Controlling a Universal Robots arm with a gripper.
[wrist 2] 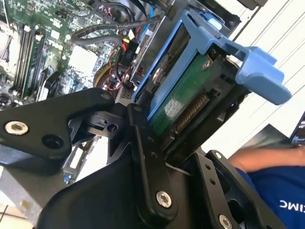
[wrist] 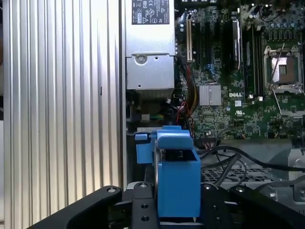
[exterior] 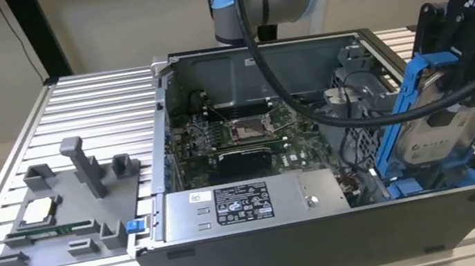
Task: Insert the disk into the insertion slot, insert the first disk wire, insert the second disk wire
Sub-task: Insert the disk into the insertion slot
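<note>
My gripper (exterior: 465, 66) is shut on the disk (exterior: 432, 137), a silver-grey drive with a white label in a bright blue caddy. The disk hangs steeply tilted at the open computer case's front corner, on the exterior view's right. Its lower end reaches down into the insertion slot (exterior: 412, 185), a grey bay with blue tabs. In the second wrist view the disk (wrist 2: 190, 90) shows its green underside between the black fingers (wrist 2: 143, 157). In the first wrist view the caddy's blue end (wrist: 177, 171) stands just beyond the gripper. I cannot tell which cables are the disk wires.
The case holds a grey power-supply box (exterior: 247, 205), a motherboard with a processor socket (exterior: 247, 130) and black cables (exterior: 346, 114) near the bay. A grey fixture tray (exterior: 62, 213) lies on the slatted aluminium table (exterior: 85, 105). A person's blue sleeve (wrist 2: 271, 191) is close by.
</note>
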